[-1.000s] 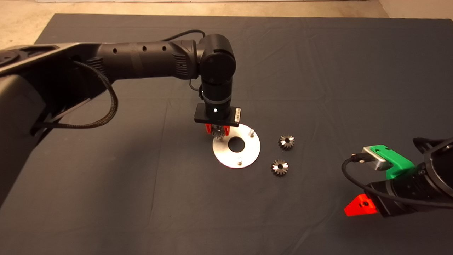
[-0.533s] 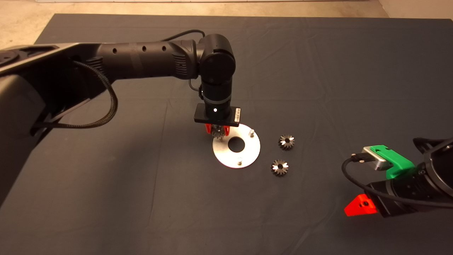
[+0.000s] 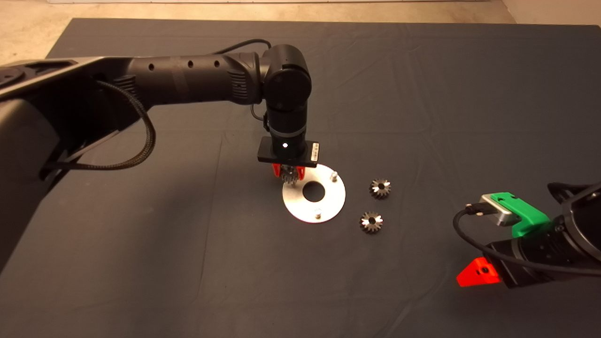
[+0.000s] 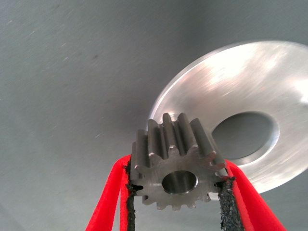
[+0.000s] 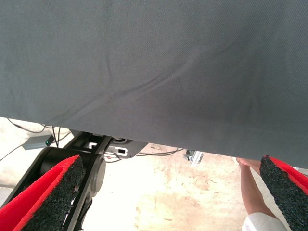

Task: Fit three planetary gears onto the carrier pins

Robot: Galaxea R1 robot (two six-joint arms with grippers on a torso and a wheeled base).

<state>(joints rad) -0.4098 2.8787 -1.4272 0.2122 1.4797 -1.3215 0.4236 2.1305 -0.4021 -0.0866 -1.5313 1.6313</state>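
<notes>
Your left gripper [image 4: 175, 192], clamped on a gear [image 4: 177, 161], holds it over the disc's [image 3: 328, 206] far-left rim, bore not visibly over a pin; right gripper [image 5: 168, 192] parked, fingers apart.

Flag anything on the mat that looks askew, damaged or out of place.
Nothing stands out. The left gripper holds one gear over the edge of the silver disc. Two more gears lie flat on the mat beside the disc. The right gripper waits at the lower right.
</notes>
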